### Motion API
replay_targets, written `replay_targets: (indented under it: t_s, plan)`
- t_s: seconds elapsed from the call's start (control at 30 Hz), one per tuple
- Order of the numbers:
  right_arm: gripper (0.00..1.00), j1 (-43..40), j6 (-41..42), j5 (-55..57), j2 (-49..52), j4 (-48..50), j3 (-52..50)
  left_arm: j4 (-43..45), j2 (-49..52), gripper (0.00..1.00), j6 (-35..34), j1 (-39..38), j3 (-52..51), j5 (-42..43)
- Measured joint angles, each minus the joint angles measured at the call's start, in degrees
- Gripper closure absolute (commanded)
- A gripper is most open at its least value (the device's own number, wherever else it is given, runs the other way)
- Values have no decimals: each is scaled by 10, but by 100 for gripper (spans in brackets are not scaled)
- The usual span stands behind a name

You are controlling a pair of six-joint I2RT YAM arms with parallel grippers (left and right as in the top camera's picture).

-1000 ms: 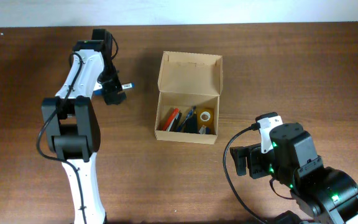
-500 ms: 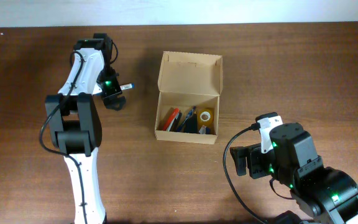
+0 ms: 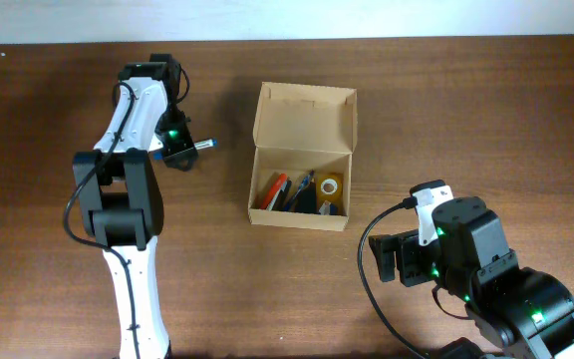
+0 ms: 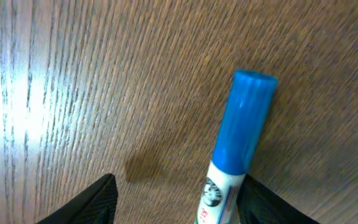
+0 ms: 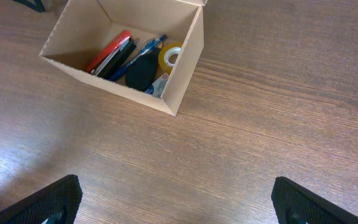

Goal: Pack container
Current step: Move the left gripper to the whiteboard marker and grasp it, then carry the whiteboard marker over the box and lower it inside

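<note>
We have the white marker with the blue cap point(image 4: 244, 124) at the left gripper point(image 4: 178, 196). Its jaws stand partly apart with the barrel against one finger, and we cannot tell whether it is truly clamped. The open tan cardboard box point(image 3: 297, 217) sits mid-table, about four o'clock from the marker, its lid flap back at twelve. We should confirm a firm hold, carry the marker high over the box wall, line it up with the pens point(image 3: 302, 189) inside, and let go low. The right gripper point(image 5: 176, 196) hangs spread and empty at the box's five o'clock.
</note>
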Motion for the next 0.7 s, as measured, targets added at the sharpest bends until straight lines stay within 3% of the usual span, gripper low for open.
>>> replay_targets:
  t_s: [0.13,0.3,0.6,0.7]
  plan:
    - [1,0,0,0,0,0,0,11,1,45,0,-3,0,-18]
    - [1,0,0,0,0,0,0,16,1,58,0,-5,0,-27]
    - [1,0,0,0,0,0,0,17,2,88,0,-8,0,-31]
    - [1,0,0,0,0,0,0,17,3,94,0,-8,0,-31]
